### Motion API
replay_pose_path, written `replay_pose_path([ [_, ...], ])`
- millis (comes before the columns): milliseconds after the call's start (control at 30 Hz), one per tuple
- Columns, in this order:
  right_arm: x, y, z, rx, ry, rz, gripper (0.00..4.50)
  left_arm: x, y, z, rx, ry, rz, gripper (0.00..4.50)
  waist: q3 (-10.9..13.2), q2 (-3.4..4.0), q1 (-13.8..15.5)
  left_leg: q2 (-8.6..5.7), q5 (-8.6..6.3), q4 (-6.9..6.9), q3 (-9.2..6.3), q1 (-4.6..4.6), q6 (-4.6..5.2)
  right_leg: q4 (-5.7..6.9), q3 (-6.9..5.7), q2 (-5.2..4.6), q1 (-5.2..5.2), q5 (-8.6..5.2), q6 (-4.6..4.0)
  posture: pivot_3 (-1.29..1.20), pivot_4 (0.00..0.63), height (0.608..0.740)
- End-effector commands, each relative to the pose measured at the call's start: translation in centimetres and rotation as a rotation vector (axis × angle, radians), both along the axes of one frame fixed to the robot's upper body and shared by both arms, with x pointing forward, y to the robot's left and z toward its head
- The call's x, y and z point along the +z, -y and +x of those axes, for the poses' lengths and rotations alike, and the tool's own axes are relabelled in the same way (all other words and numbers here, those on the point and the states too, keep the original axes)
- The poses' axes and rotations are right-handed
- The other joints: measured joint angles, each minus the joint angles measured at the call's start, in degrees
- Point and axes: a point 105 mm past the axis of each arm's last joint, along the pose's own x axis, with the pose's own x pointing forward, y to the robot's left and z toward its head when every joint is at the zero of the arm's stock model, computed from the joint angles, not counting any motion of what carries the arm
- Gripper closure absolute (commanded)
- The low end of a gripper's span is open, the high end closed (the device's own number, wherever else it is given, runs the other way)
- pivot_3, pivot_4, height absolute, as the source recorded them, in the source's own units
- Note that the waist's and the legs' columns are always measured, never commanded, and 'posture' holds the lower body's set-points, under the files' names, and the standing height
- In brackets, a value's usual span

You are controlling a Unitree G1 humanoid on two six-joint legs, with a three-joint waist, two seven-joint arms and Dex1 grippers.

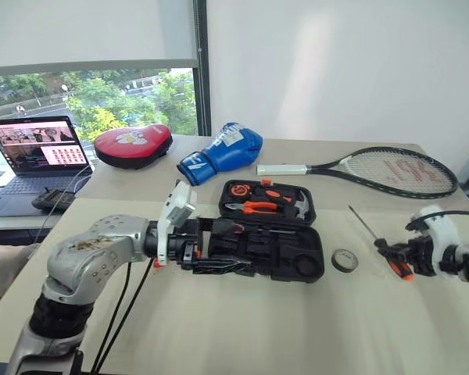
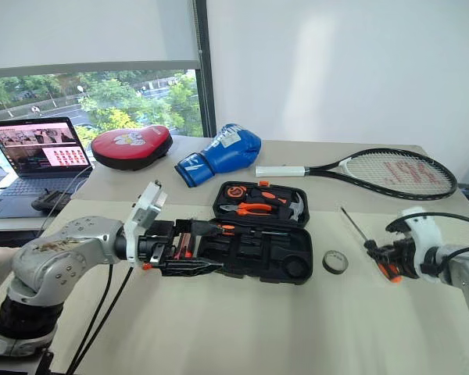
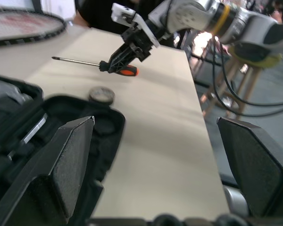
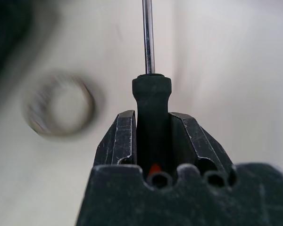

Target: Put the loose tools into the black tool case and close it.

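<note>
The black tool case (image 1: 270, 242) lay open in the middle of the beige worktop (image 1: 242, 328), its lid half holding orange-handled pliers (image 1: 259, 207) and a hammer (image 1: 300, 207). The left gripper (image 1: 189, 251) hung at the case's left end with its jaws spread wide and nothing between them. Off the case's right end, the right gripper (image 1: 392, 254) had its jaws clenched on the black-and-orange handle of a screwdriver (image 3: 95, 65), the thin shaft pointing away from the robot; the left wrist view showed the tool clear of the worktop. A small grey tape roll (image 1: 345, 260) lay flat on the worktop between the case and the right gripper. Behind the case lay a tennis racket (image 1: 383, 169), a blue boxing glove (image 1: 223, 152) and a red pad (image 1: 133, 145), with an open laptop (image 1: 31, 160) at far left.
</note>
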Motion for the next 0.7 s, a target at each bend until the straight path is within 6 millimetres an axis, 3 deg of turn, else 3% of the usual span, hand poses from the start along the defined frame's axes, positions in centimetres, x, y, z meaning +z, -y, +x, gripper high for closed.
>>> replay_pose_path([
  [33,3.6,-5.4,0.3,0.232,0.115,-0.067,3.77,2.0,-0.8,2.5,0.137,0.093,-0.095,0.00,0.0,-0.01,-0.1,0.00,-0.01,-0.04,0.00,0.04,0.02,0.01,0.01,0.00,0.01,0.00,0.00,0.00,0.150,0.740],
  [133,3.3,-8.7,0.2,0.390,0.091,-0.113,3.77,2.4,-1.3,2.8,0.152,0.134,-0.111,0.00,0.0,-0.02,-0.2,0.01,-0.04,-0.22,0.00,0.16,0.08,0.02,0.01,0.01,-0.01,0.00,-0.04,0.00,0.150,0.740],
  [233,2.3,-10.3,0.5,0.496,0.055,-0.213,3.77,2.6,-2.2,2.1,0.117,0.077,-0.092,0.00,0.0,-0.02,-0.2,0.04,0.06,-0.32,-0.01,0.11,-0.10,0.00,-0.05,0.02,-0.10,-0.04,-0.13,0.00,0.150,0.740],
  [500,-1.4,-13.1,2.1,0.698,-0.009,-0.352,3.77,-0.6,-4.3,-1.6,0.092,-0.081,0.025,0.00,0.0,-0.06,-0.3,-0.04,0.18,-0.31,0.20,-0.31,-0.31,0.00,0.02,-0.06,-0.62,-0.05,-0.11,0.00,0.150,0.740],
  [700,-2.8,-14.8,3.4,0.767,-0.057,-0.389,3.77,-1.9,-5.7,-2.4,0.145,-0.139,0.047,0.00,0.1,-0.09,-0.3,0.02,0.23,-0.33,0.19,-0.23,-0.41,0.06,0.02,-0.04,-0.61,-0.01,-0.17,0.00,0.150,0.740],
])
